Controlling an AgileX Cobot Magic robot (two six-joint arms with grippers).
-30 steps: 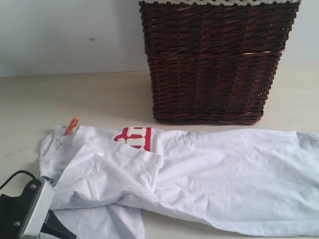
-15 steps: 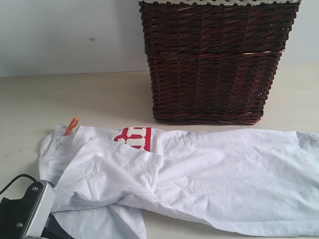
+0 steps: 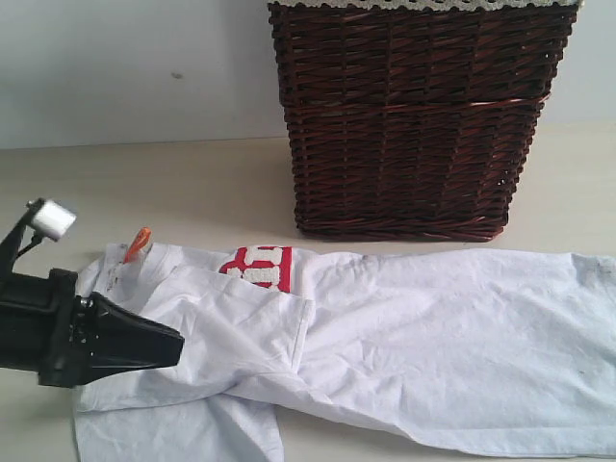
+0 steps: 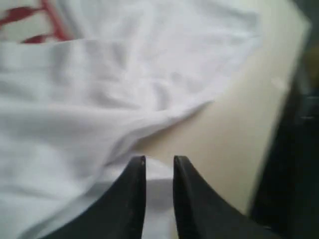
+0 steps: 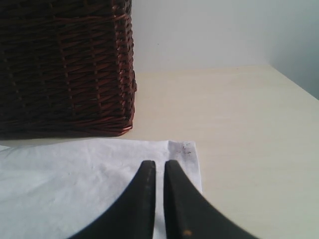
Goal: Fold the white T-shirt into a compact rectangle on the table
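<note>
Left arm is swinging up from low at the near edge. The left gripper (image 3: 173,346) is now pointing across the folded-in sleeve (image 3: 236,322), tips hanging over the cloth.

- Left jaws are standing a narrow slit apart. White cloth is showing through the slit in the wrist view, but I can't tell if a layer is pinched or just lying underneath.
- The white T-shirt (image 3: 414,327) isn't looking any different for the move: lying flat on the table (image 3: 192,183), running from under the left gripper's tips out ahead of them. No lifted edge visible.
- My read: the arm is repositioning for the next fold, not carrying one through. Only the one sleeve is turned in and the body is lying at full length, so the job is at an early stage.
- The right gripper (image 5: 158,164) is hovering over the hem corner, jaws closed, nothing between them.

Around:
- The wicker basket (image 3: 414,115) is sitting just beyond the shirt, off to one side ahead of the right gripper.
- It's crowding any lift-and-swing over the shirt's far edge.
- Red patch (image 3: 258,267) and orange neck tag (image 3: 141,241) are lying beyond the left gripper, uncovered.
</note>
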